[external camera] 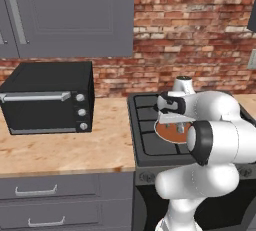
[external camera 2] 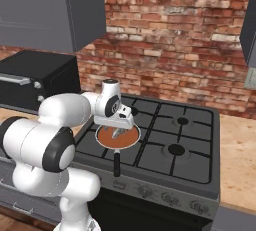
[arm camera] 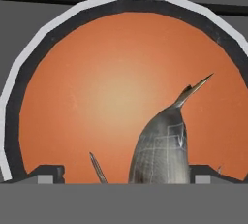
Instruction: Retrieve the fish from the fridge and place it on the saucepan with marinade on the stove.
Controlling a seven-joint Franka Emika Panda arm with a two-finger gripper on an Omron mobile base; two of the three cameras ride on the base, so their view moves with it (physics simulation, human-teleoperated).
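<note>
The pincer [external camera 2: 119,125] hung low over the front left burner of the stove [external camera 2: 190,140], pointing straight down. In the hand view its two grey finger tips [arm camera: 48,174] stood wide apart at the lower corners, and the fish [arm camera: 162,148] lay between them without either tip pressing on it, so the grip looked let go.

Directly below sat the saucepan [external camera 2: 100,141], its thin silver rim ringing a smooth reddish-brown disc of marinade [external camera 2: 107,137] that filled the pan. Its black handle ran toward the stove's front edge. The fish was inside the pan, on or just above the marinade; whether it rested flat could not be told.

In the hand view, the fish's long axis ran from the bottom edge up and slightly right, its thin pointed end aimed toward the far rim.

Judging by this, the placing seemed done; only lifting the arm clear remained.

Left of the stove, a black toaster oven [external camera: 47,97] stood on the wooden worktop [external camera: 65,150].
</note>
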